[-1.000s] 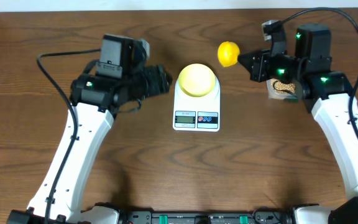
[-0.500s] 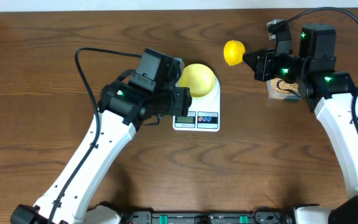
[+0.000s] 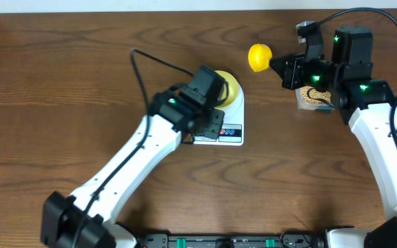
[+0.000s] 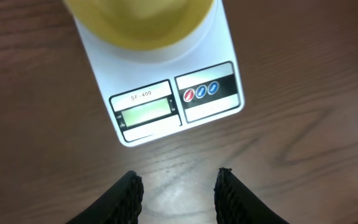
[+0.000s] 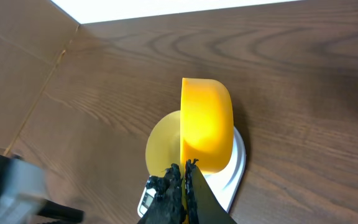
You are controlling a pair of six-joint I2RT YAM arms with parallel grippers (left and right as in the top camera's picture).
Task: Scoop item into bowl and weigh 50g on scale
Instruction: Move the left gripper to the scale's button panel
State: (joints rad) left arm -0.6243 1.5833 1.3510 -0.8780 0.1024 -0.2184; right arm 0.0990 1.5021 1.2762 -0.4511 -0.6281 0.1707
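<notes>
left end effector (image 4: 179, 174): fingers parted to a middling gap, nothing between them, poised above the front of the scale (image 4: 173, 65), close to its display and buttons. right end effector (image 5: 184, 177): pinched shut on the handle of the yellow scoop (image 5: 207, 124), held clear of the bowl, off to the scale's far right in the overhead view, no beans visible in it. pale-yellow bowl (image 4: 142, 22) already seated on the scale's round platform, apparently empty. display digits too small to read. beans (image 3: 312, 96) in the clear tub (image 3: 300, 103) beneath the right arm, well apart from the bowl. judged early in the task: bowl placed, scoop in hand, likely about to wake or zero the scale. left to do: scooping beans, tipping them into the bowl, trimming to the target weight.
</notes>
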